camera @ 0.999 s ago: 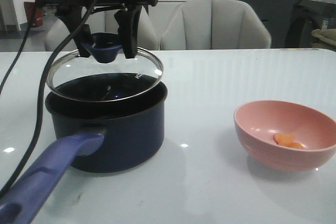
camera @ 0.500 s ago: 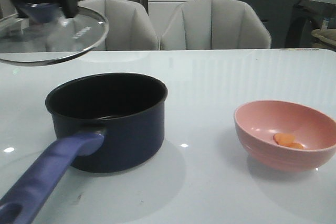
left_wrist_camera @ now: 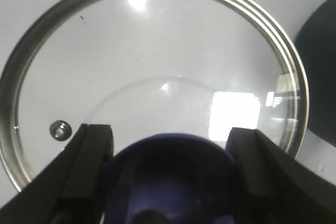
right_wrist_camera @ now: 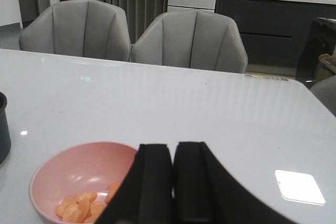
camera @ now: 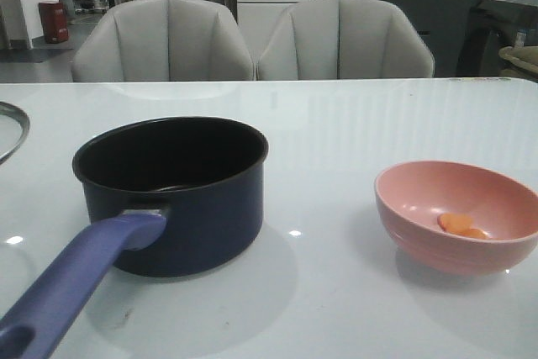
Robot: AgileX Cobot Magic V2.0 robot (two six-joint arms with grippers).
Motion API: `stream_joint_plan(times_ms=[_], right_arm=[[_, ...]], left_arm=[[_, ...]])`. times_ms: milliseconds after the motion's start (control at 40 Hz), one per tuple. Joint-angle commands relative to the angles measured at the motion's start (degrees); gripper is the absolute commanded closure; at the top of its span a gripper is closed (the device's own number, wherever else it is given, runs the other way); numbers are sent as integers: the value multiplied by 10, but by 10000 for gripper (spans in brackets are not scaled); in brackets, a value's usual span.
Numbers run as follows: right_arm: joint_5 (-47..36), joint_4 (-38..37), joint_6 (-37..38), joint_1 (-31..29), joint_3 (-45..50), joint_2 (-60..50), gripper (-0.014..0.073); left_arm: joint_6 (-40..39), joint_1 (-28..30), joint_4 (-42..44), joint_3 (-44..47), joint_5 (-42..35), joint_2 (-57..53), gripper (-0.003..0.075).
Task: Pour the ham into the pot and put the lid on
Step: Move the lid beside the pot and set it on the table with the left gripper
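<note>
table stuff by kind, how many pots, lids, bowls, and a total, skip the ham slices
pots: 1, the navy pot with the purple handle
lids: 1, the glass lid, held by its knob in the left pincer
bowls: 1, the pink bowl holding the ham
total: 3

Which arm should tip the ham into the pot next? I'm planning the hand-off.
The right. Its claw is shut and empty, on the near side of the pink bowl holding the ham. The left claw is busy gripping the lid by its knob, off beside the open pot.
</note>
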Motion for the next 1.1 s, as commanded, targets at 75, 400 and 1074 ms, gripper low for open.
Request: stream_joint_plan(times_ms=[75, 400, 1074], right_arm=[[-47, -8, -2, 1, 6, -12, 445], [-47, -8, -2, 1, 6, -12, 445], [-47, -8, -2, 1, 6, -12, 445]], left_arm=[[8, 6, -11, 32, -77, -25, 603], [32, 5, -16, 39, -78, 43, 547], [38, 5, 3, 39, -77, 90, 262]])
